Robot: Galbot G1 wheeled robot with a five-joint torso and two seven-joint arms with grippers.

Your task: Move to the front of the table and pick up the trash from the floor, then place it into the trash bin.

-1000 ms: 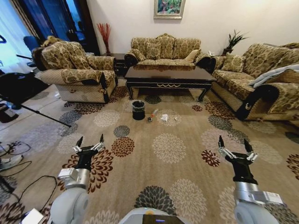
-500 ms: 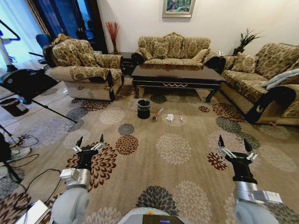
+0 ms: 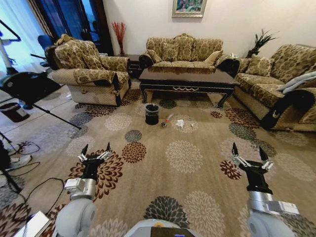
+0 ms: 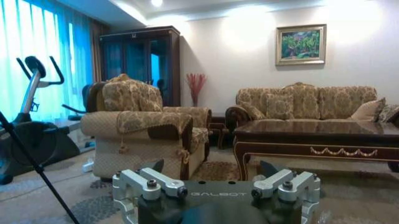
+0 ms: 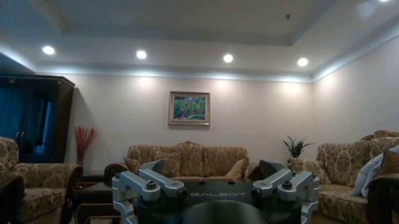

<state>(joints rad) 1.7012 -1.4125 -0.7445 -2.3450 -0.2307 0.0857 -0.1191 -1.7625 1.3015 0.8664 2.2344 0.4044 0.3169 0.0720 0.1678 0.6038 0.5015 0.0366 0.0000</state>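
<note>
The dark-wood table (image 3: 185,78) stands far ahead in front of the middle sofa; it also shows in the left wrist view as the table (image 4: 324,135). On the carpet before it sits the small black trash bin (image 3: 152,114). Just right of the bin lies the trash: a small clear bottle (image 3: 168,119), a tiny dark ball (image 3: 163,125) and a white paper wad (image 3: 179,123). My left gripper (image 3: 95,150) and right gripper (image 3: 250,152) are held low and near me, both open and empty, well short of the trash.
An armchair (image 3: 89,74) stands at the left, a sofa (image 3: 182,52) behind the table and another sofa (image 3: 276,84) at the right. An exercise machine (image 3: 27,86) with stand legs and cables (image 3: 29,192) lies at my left. Patterned carpet stretches between me and the trash.
The whole head view has shifted: the room's left side has come further into view and the table, bin and trash sit slightly right of before. Both grippers hold the same pose.
</note>
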